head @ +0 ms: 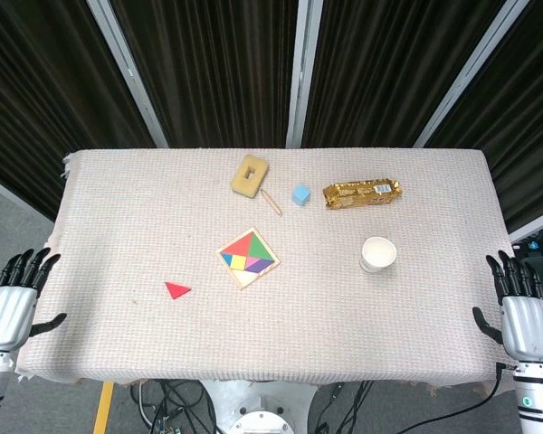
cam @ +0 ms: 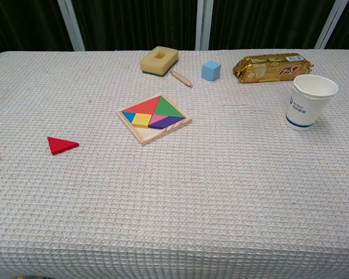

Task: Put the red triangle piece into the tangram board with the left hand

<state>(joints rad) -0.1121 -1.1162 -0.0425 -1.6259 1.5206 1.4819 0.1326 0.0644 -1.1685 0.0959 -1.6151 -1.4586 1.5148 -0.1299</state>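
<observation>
red triangle piece (head: 176, 289) is seen loose on cloth, at eight o'clock from tangram board (head: 248, 257); left hand (head: 14, 298) is parked off-edge, fingers spread, nothing held, likely pre-reach.

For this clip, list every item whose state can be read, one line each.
red triangle piece: flat on the cloth, apart from the board
tangram board: flat, holds coloured pieces, bare gap at its near corner
paper cup: upright
snack packet: lying flat
left hand: open, at table edge
right hand: open, at table edge
</observation>
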